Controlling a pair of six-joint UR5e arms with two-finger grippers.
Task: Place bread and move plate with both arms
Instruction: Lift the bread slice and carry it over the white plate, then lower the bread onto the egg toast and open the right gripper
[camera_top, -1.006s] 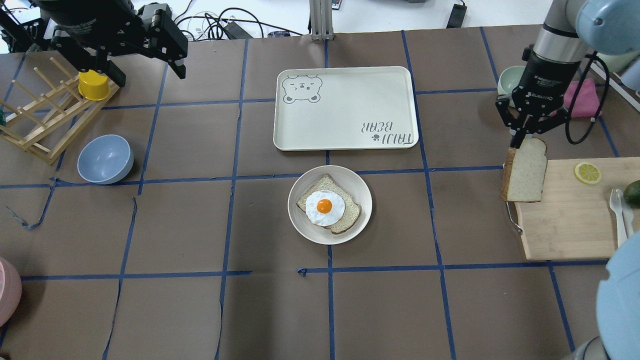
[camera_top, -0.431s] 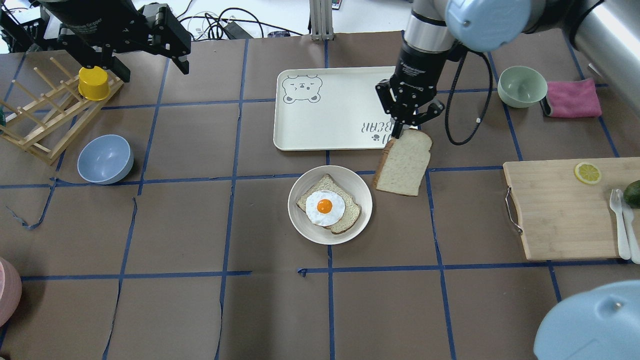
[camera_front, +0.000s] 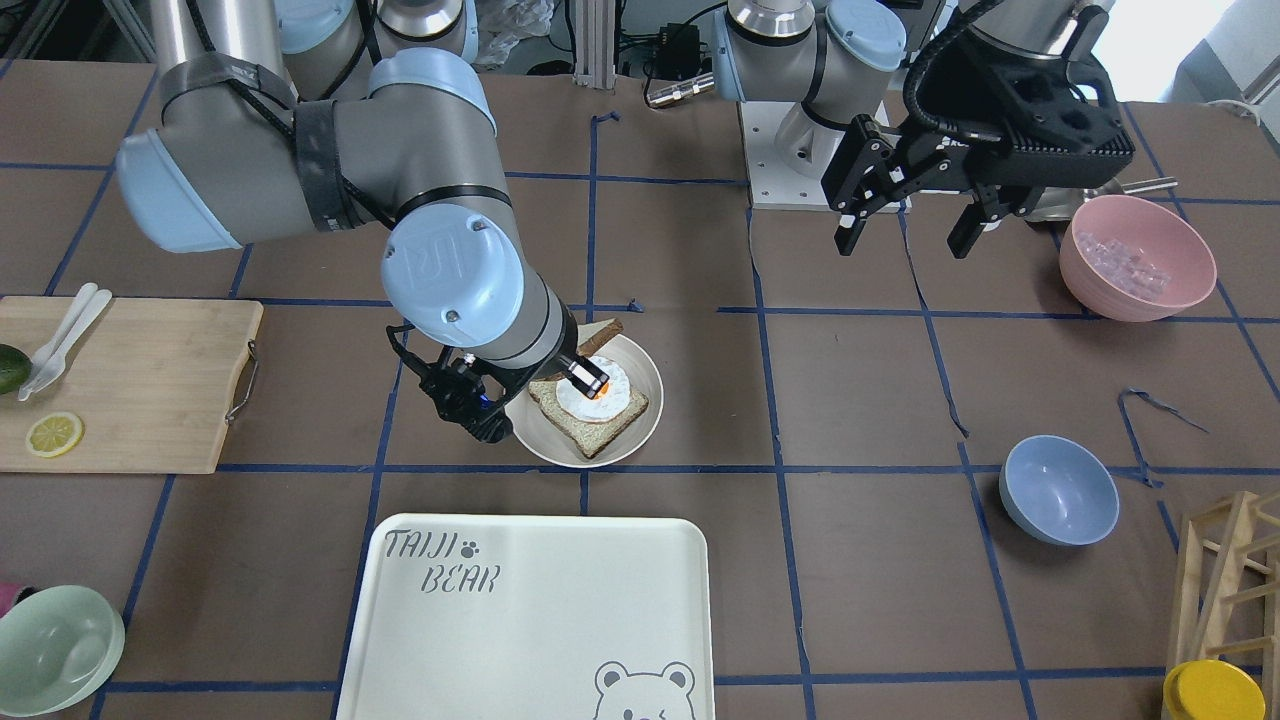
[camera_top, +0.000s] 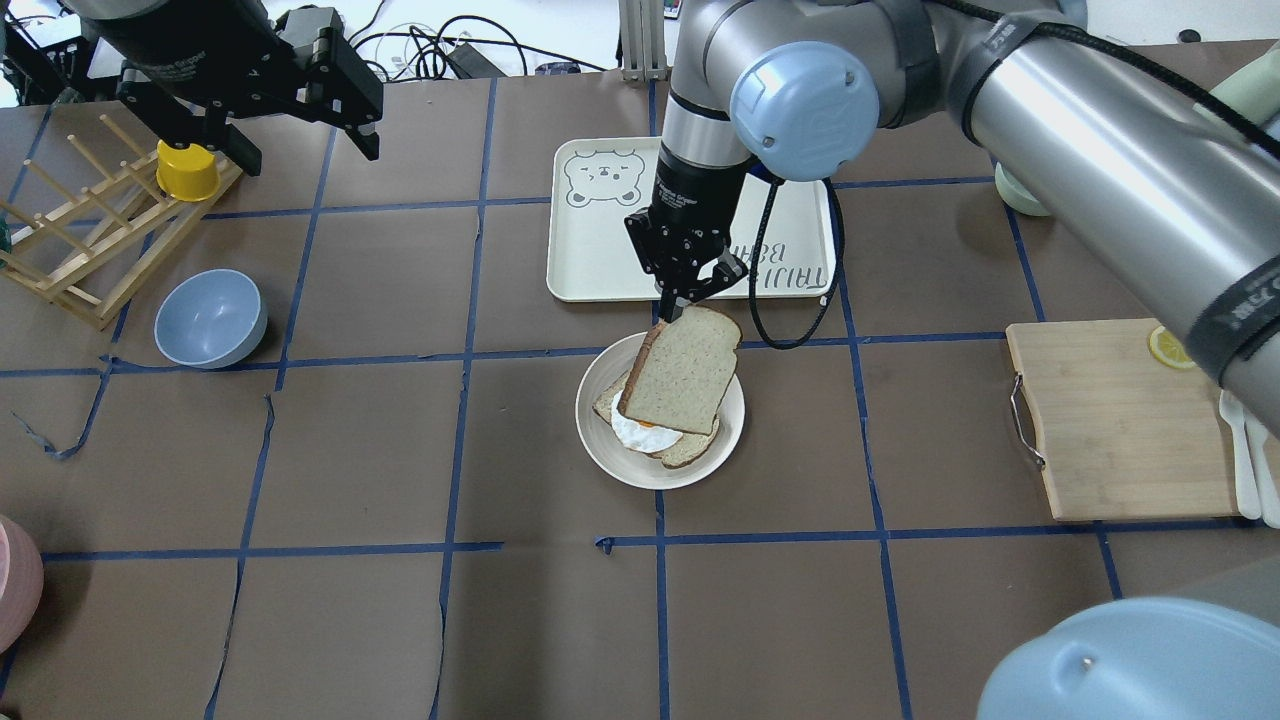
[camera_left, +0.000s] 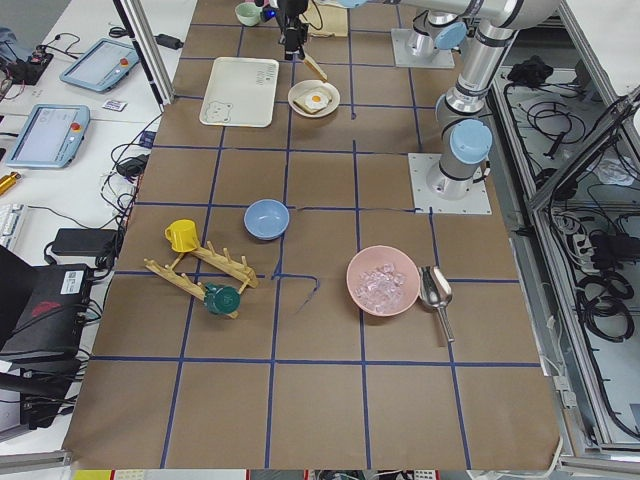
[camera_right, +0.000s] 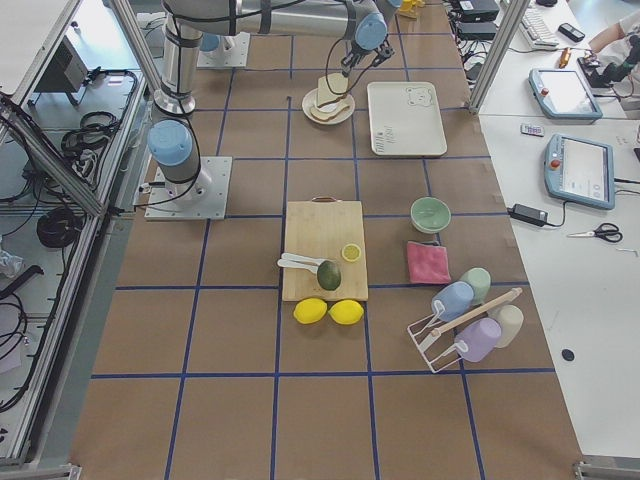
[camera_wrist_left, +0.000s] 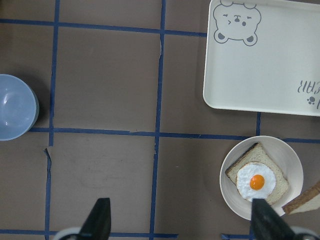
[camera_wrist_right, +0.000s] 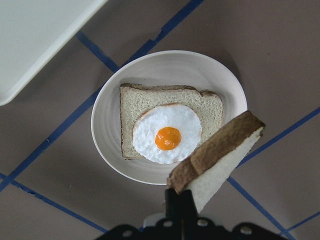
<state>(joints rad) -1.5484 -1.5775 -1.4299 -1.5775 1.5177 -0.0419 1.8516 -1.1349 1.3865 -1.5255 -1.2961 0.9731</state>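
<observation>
The bread (camera_top: 680, 372) hangs tilted from my right gripper (camera_top: 681, 300), which is shut on its top crust. It hovers over the plate (camera_top: 600, 440), apart from the egg-topped slice (camera_top: 690, 450) lying there. In the right wrist view the bread (camera_wrist_right: 220, 162) sits by the gripper (camera_wrist_right: 182, 200), above the plate's (camera_wrist_right: 106, 130) right side. My left gripper (camera_top: 305, 140) is open and empty, high at the far left. In the front view the left gripper (camera_front: 907, 240) is far from the plate (camera_front: 630, 440). The left wrist view shows the plate (camera_wrist_left: 230, 192) at lower right.
The cream bear tray (camera_top: 600, 250) lies just behind the plate. A blue bowl (camera_top: 210, 318) and a wooden rack with a yellow cup (camera_top: 185, 170) stand at left. A cutting board (camera_top: 1120, 420) lies at right. A pink bowl (camera_front: 1135, 255) sits near the robot's base.
My right arm has carried the bread left, from the cutting board's edge past the tray corner to above the plate. The left arm has hardly moved.
</observation>
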